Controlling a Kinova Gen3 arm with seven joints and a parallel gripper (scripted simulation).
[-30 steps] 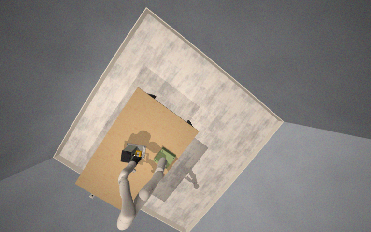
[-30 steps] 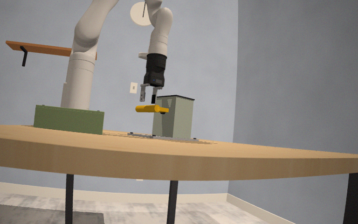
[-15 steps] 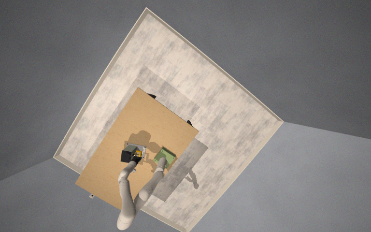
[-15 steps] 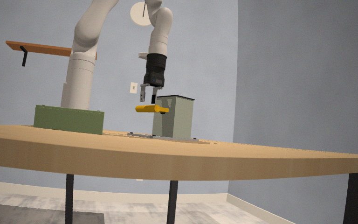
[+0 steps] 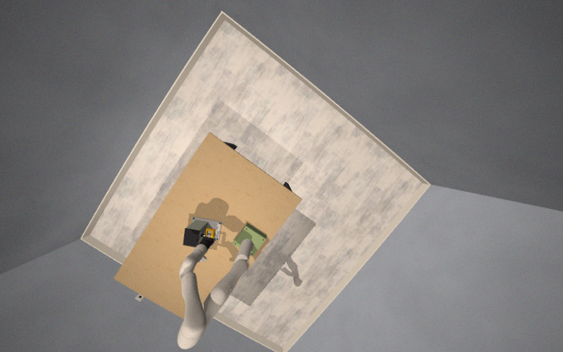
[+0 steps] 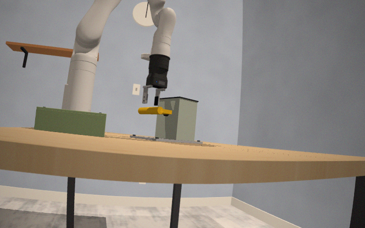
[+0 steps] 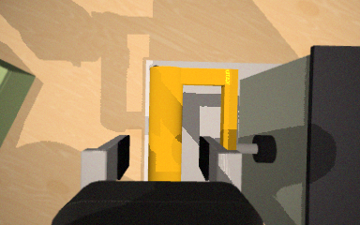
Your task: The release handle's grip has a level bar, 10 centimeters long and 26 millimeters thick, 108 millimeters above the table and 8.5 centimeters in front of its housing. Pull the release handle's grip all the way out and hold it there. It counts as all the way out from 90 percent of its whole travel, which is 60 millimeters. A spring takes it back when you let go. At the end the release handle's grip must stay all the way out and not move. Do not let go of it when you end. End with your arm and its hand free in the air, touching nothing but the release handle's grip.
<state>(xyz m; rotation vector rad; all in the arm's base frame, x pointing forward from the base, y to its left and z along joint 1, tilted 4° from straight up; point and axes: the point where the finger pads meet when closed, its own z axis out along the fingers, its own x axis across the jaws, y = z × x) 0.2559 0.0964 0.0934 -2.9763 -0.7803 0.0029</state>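
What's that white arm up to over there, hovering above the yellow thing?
A white robot arm is lining up to grab a yellow handle that sticks out of a grey-green box on a wooden table. Its end effector hangs just above the handle's bar, fingers spread wide on either side and holding nothing. The handle has not been gripped or pulled yet.

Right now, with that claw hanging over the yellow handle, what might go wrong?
The open gripper holds nothing and hangs above the yellow grip. In the wrist view one finger sits in the gap between the bar and the grey housing, near the side arm and rod. Coming down, it could hit those. If the hold is poor, the bar might slip free and spring back.
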